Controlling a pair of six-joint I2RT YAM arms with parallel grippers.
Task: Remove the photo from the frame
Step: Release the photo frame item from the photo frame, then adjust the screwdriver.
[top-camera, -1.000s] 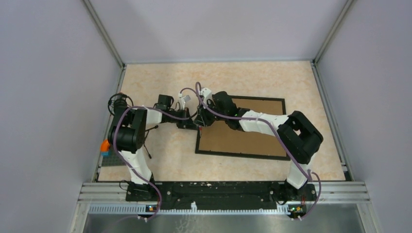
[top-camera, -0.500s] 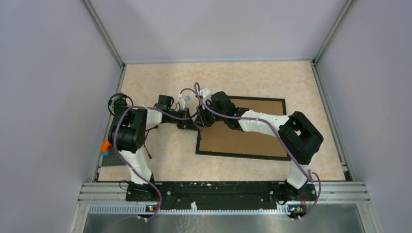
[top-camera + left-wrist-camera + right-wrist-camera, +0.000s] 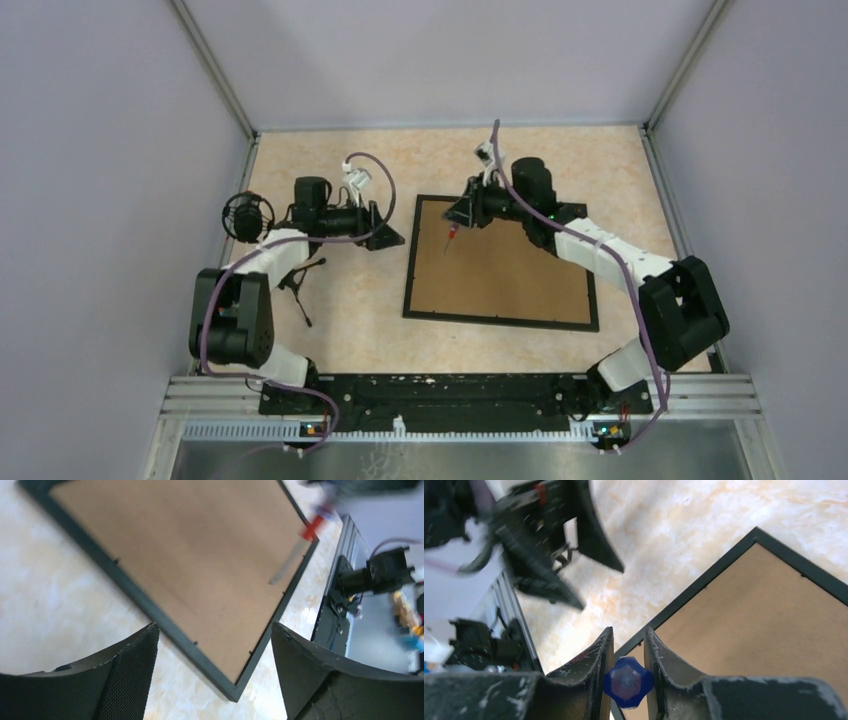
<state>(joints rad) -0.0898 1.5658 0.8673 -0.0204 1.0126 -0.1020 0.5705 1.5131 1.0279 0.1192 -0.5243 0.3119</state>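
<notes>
The black frame [image 3: 497, 319] lies flat on the table with its brown board back up [image 3: 500, 270]. The photo is hidden. My right gripper [image 3: 462, 212] hovers over the frame's far left corner, shut on a screwdriver [image 3: 451, 235] with a red and blue handle [image 3: 628, 681]; its tip points down at the board. The screwdriver's handle sits between the right gripper [image 3: 629, 632] fingers. My left gripper [image 3: 390, 232] hangs open and empty left of the frame, apart from it. In the left wrist view the frame's rim [image 3: 150, 609] runs past the open left gripper [image 3: 215, 630].
A small black round device [image 3: 247, 212] on thin legs [image 3: 300, 290] stands near the left wall. Enclosure walls close in the table on three sides, and a metal rail [image 3: 460, 390] runs along the near edge.
Both grippers were together at the frame's left edge. The left has drawn back left and opened. The right has lifted toward the far edge with the screwdriver.
</notes>
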